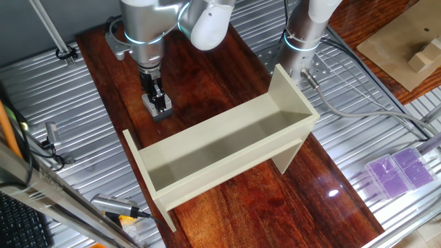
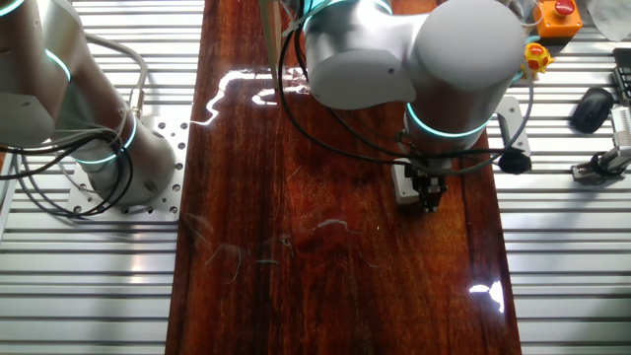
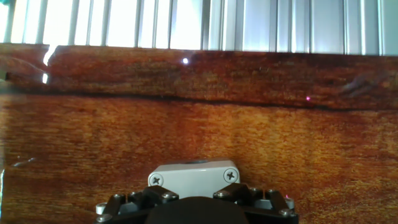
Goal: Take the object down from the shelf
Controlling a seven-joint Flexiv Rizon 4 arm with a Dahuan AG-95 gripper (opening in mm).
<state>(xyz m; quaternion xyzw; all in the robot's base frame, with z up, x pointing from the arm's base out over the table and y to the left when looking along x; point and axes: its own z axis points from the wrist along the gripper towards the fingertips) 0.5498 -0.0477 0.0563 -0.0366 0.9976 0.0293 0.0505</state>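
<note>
The box (image 1: 158, 107) is no longer on the shelf (image 1: 227, 148). It sits on the dark wooden table (image 1: 227, 69), close to the long edge that borders the ribbed metal surface, and well apart from the shelf, whose trough looks empty in the fixed view that shows it. The gripper (image 1: 156, 98) stands directly over the box, pointing down, with its dark fingers (image 2: 428, 189) at the sides of the box. In the hand view the light grey top of the box appears right against the finger mounts, so the fingers seem to be narrow around it, but whether they really press on it or are already a little loosened cannot be told from these pictures. The red button is visible in one fixed view. By judgement the main part of the task is done: the box is down. What is left seems to be only opening the fingers and lifting the arm away.
</note>
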